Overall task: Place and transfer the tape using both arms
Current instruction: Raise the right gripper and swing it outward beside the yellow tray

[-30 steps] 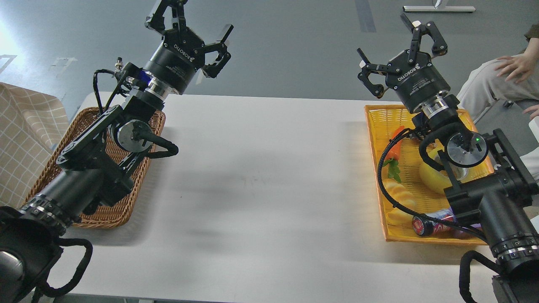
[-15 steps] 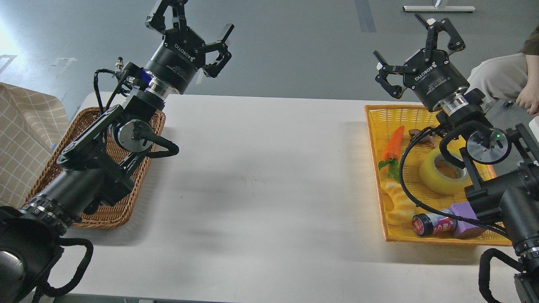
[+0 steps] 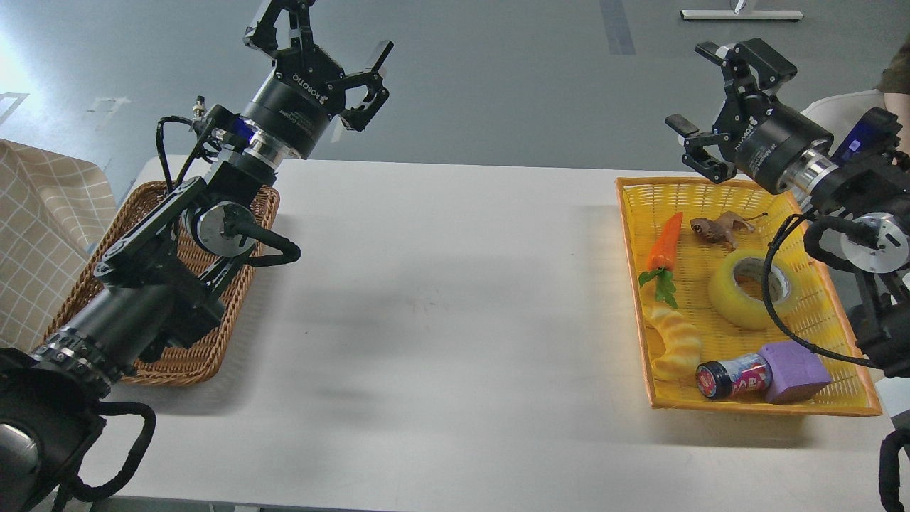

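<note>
- The left arm (image 3: 142, 284) comes in from the lower left and rises toward the far side, elbow bent, black cable looped beside its wrist joint
- The left gripper (image 3: 320, 39) is held high, fingers spread wide apart, holding nothing
- The right arm (image 3: 867, 249) enters from the right edge, wrist angled up and leftward
- The right gripper (image 3: 700, 89) points left, fingers parted, holding nothing

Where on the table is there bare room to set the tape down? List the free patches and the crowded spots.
Free: the wide white table between the brown basket and the yellow basket, plus the strip along the near edge. Crowded: the yellow basket holds the tape, carrot, bread toy, bottle, purple block and animal figure.
</note>
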`<state>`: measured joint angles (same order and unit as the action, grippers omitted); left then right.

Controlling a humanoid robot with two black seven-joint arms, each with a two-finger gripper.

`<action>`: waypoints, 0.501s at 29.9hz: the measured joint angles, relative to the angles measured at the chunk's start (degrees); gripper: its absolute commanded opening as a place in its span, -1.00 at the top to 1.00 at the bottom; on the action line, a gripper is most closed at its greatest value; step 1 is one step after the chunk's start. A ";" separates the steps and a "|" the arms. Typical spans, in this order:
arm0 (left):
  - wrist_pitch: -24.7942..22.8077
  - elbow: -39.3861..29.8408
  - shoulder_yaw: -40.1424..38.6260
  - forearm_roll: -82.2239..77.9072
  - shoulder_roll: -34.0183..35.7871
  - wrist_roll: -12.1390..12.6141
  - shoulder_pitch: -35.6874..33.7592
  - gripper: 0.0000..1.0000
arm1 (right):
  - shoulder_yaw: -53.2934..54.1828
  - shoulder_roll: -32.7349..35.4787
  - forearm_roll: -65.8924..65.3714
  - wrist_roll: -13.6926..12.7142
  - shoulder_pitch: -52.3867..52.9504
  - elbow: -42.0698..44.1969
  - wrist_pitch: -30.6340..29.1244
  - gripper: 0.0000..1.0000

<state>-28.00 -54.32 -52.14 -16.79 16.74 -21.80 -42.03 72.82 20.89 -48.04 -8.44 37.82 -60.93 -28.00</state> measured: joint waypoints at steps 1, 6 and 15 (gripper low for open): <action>0.00 0.00 -0.02 0.00 -0.02 0.00 0.00 -0.95 | -1.44 1.42 -1.16 0.00 -0.01 -1.43 -0.01 -1.00; 0.00 0.00 -0.06 0.00 -0.04 0.00 0.00 -0.95 | -7.83 7.71 -7.35 -0.06 -0.12 -7.17 -0.02 -1.00; 0.00 0.00 -0.16 0.00 0.11 0.00 0.01 -0.95 | -10.72 15.65 -23.17 -0.69 -2.66 -10.70 -0.02 -1.00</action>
<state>-28.00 -54.32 -52.30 -16.79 16.85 -21.80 -42.02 62.10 36.54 -71.21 -9.13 35.16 -71.64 -28.02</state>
